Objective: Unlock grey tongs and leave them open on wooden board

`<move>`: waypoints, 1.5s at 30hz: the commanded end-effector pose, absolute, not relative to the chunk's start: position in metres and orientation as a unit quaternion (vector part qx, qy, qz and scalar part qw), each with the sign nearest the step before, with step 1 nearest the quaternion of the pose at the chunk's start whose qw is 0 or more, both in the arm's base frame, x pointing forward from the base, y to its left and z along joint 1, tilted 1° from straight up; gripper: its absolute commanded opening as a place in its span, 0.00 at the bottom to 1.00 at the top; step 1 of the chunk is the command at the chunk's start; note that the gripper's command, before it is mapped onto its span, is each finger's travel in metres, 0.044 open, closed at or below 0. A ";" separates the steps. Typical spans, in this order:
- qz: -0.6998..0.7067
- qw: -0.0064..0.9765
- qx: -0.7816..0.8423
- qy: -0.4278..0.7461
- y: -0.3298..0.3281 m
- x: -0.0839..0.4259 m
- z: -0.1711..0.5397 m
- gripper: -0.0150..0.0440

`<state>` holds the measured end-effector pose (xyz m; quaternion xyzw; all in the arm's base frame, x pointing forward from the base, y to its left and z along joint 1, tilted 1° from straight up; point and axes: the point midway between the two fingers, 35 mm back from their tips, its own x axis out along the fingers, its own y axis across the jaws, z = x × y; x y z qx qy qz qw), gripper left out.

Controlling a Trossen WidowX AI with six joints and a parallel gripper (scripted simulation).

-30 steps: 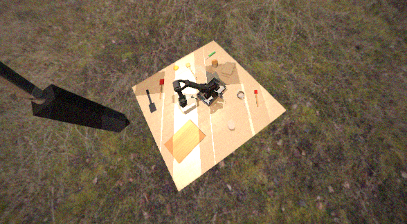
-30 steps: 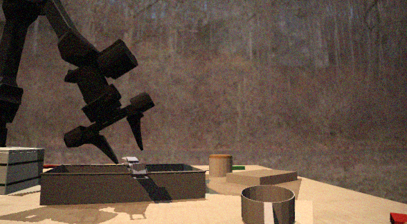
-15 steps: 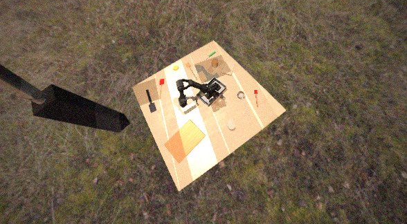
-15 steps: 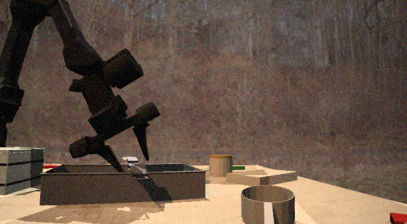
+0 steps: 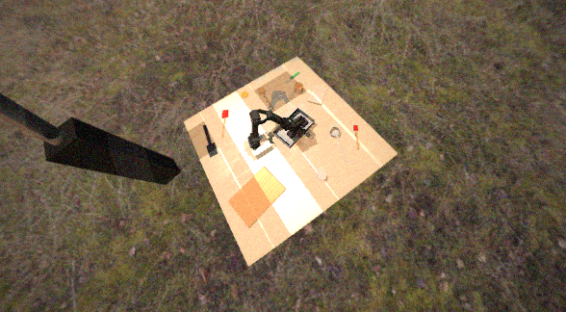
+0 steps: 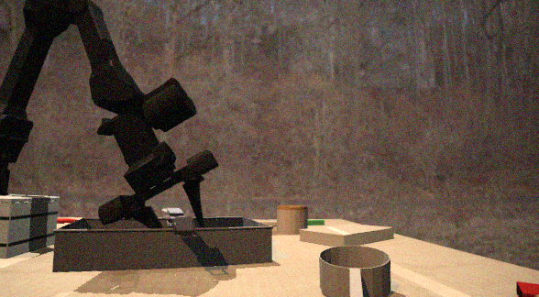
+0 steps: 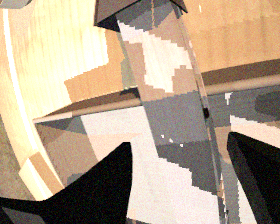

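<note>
The grey tongs lie across the roasting tin, over its long rim. In the wrist view they run from the dark end piece at the top down between my fingers. My gripper is open, with one black finger on each side of the tongs and gaps between fingers and tongs. Its fingertips are low, at about the height of the tin's rim. The tongs' far part is out of the wrist view. The wooden board lies flat, away from the tin.
A round metal ring stands beside the tin. A wooden cylinder, a pale block and a green item are farther off. Two red-headed tools, a black spatula and a pale disc lie around.
</note>
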<state>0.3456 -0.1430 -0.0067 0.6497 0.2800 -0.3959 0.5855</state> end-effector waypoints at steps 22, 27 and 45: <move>-0.396 0.585 0.650 0.280 -0.144 0.350 -0.016 0.35; -0.396 0.585 0.650 0.280 -0.144 0.350 -0.016 0.16; -0.396 0.586 0.650 0.276 -0.143 0.347 0.061 0.00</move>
